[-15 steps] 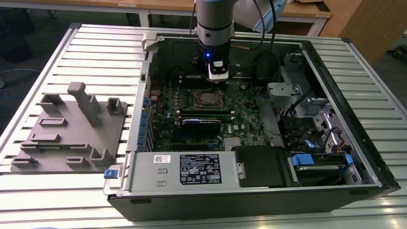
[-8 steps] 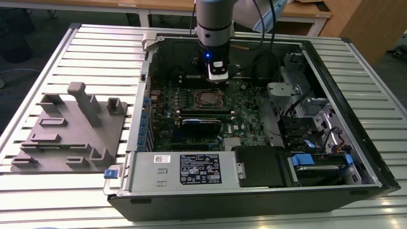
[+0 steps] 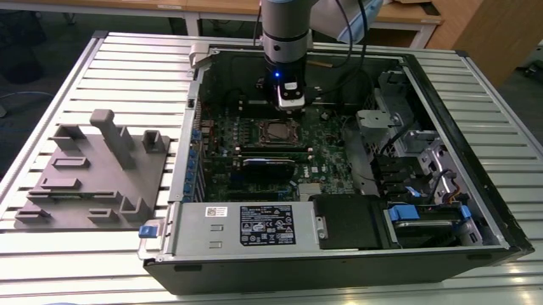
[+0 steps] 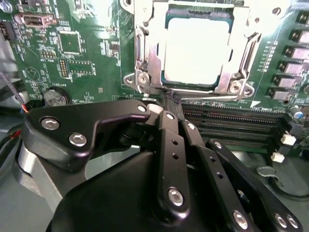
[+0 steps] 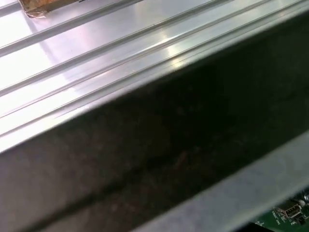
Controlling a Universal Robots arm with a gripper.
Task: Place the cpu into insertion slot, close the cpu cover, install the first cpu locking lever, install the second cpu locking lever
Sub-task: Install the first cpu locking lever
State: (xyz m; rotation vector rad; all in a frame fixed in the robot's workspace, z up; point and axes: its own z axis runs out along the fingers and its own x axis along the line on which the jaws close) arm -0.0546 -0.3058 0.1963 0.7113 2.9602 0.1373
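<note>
Slatted table, gripper beside covered cpu

Lab; slatted metal table (open computer case)

Exterior view looks down on the open computer case on the bench; both wrist views sit close, sharing its motherboard.

A ribbed, pale metal table stands on a dark grey floor, with light wooden desks on white legs along its far side and a wooden cabinet at the exterior view's right.
</note>
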